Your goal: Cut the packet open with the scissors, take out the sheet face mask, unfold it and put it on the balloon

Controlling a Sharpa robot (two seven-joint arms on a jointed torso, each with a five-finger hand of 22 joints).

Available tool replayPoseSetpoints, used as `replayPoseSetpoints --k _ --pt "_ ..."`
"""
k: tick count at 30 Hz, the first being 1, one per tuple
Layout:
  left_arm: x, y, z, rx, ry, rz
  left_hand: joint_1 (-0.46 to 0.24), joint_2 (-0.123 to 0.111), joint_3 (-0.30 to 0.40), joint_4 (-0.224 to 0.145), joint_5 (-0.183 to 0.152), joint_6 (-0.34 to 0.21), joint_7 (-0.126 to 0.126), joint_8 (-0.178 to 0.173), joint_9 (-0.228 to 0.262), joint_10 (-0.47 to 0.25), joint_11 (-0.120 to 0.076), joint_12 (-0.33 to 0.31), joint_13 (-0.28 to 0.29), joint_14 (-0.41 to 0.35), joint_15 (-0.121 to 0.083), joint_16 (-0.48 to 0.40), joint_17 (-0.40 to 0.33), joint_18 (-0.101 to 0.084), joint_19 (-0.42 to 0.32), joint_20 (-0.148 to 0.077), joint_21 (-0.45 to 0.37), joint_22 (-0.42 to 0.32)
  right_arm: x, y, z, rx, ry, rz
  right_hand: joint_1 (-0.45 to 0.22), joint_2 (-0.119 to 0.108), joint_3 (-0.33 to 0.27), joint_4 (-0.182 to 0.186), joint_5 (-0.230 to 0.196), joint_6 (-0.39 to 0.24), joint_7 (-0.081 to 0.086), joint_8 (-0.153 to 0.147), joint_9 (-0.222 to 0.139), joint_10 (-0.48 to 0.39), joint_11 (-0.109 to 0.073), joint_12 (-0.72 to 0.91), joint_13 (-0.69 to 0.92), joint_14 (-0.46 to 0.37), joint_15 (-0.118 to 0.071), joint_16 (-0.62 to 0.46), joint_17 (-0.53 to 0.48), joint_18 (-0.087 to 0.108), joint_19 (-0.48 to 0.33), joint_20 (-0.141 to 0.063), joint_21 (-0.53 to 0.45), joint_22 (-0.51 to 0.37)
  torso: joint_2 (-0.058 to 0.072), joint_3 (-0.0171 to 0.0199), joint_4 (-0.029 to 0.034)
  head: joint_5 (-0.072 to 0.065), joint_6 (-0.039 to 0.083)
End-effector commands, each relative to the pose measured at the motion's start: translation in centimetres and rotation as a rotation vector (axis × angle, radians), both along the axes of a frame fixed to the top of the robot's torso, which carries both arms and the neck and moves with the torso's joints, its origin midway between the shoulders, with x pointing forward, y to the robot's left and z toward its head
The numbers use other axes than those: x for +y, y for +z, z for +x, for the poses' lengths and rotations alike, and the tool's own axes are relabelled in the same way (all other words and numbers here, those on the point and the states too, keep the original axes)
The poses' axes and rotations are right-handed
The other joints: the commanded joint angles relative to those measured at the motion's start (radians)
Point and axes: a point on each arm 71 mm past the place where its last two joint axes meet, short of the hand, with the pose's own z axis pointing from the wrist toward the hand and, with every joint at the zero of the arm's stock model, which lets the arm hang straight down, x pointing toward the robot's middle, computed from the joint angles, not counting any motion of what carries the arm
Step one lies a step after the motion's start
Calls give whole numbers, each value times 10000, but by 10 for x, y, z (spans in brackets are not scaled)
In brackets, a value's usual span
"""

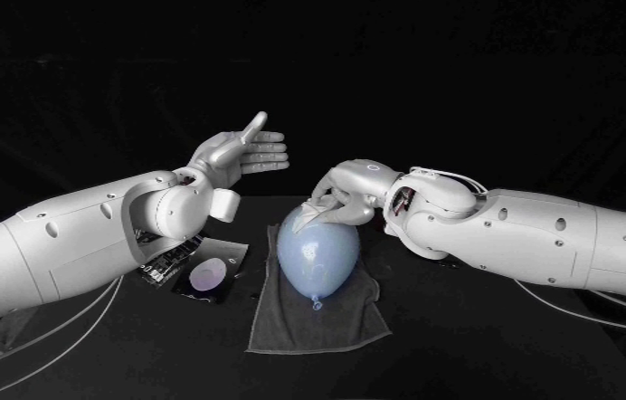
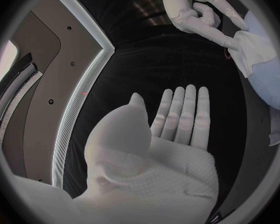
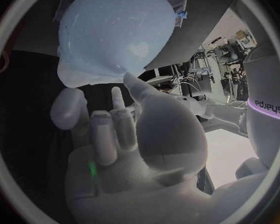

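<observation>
Seen from the robot's head, a pale blue balloon (image 1: 317,253) lies in the middle of the frame on a dark grey towel (image 1: 319,323), its knot towards the bottom edge. The towel is spread on a black table (image 1: 476,350).

A white sheet mask (image 1: 309,217) is draped over the balloon's far, rounded end, just above centre. It looks bunched rather than smoothed flat.

The right hand (image 1: 347,199) comes in from the right and sits just above centre with its fingers bent down onto the mask. The pictures do not show whether it pinches the sheet or only touches it.

The left hand (image 1: 242,157) is raised in the upper left of the middle area, well apart from the balloon. It holds nothing, with its palm flat, fingers straight and side by side, and thumb up.

A dark packet (image 1: 209,275) lies at lower left on the table, just beside the towel's left edge.

The task seems to be at its last step, since the mask is out of the packet and on the balloon but probably not fully spread. The next move likely calls for drawing the sheet down over the balloon's curve with light pressure. The left hand would probably not need to come in to steady the balloon.
</observation>
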Motion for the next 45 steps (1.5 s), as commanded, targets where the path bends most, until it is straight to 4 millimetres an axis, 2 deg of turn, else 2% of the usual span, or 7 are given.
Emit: replayPoseSetpoints --k 1,12,24,25,28,36,45 --pt "-2 2 0 -152 -122 -97 130 5 -74 15 20 94 265 67 -13 70 -23 -21 -1 50 -24 -44 16 159 57 6 52 -2 2 -4 0 183 118 -369 -116 -13 -39 59 -21 -43 18 -46 -13 556 54 11 2051 1002 73 38 2481 111 -61 25 -46 1039 2 0 6 -4 -21" --pt "0 1 0 -75 -33 -21 159 81 -95 30 20 92 288 64 -18 64 -7 -30 -3 47 -16 -51 20 158 59 6 55 -3 6 -8 0 480 178 -598 -202 148 -44 209 -20 41 20 -43 -44 571 60 48 2071 1011 85 52 2515 108 -49 40 -25 1055 8 -1 0 14 -84" --pt "0 1 -1 -11 -30 15 175 181 -127 41 21 85 306 57 -26 57 7 -40 -5 41 -7 -61 24 157 60 7 56 -4 6 -15 1 998 164 -1297 -270 1463 537 952 -19 463 -113 96 -79 587 -42 101 2099 1022 13 70 2555 117 -39 9 -35 1089 -6 -3 7 13 -149" --pt "0 1 -1 -6 -28 19 175 181 -127 41 21 85 306 57 -26 57 7 -40 -5 41 -7 -61 24 157 60 7 56 -4 6 -15 1 1015 170 -1334 -238 1645 661 1028 -18 539 -137 140 -67 592 -62 111 2105 1024 -2 72 2561 117 -37 -2 -35 1093 -7 -2 11 14 -144" --pt "0 1 -1 11 -17 31 175 181 -127 41 21 85 306 57 -26 57 7 -40 -5 41 -7 -61 24 157 60 7 56 -4 6 -15 1 1011 191 -1386 -147 1791 889 1079 -18 685 -195 245 -33 615 -111 153 2130 1037 -44 90 2607 101 6 -35 63 1132 -8 -2 7 10 -144" --pt "1 0 -1 55 -15 55 173 215 -144 42 20 76 314 52 -30 48 13 -46 -6 34 -2 -68 24 156 58 8 55 -5 6 -13 1 703 144 -1307 -70 1781 1176 1120 -18 871 -262 420 31 672 -172 252 2189 1045 -101 101 2634 72 84 -91 223 1195 -7 -1 9 -2 -153" --pt "2 0 -1 77 0 71 179 229 -156 38 19 69 319 47 -33 39 18 -52 -8 26 2 -74 24 154 55 10 54 -6 3 -1 0 -353 87 52 -3 1586 1424 1170 -18 1046 -356 657 130 738 -252 364 2257 1045 -172 101 2634 44 172 -155 383 1264 -3 1 6 -33 -111"
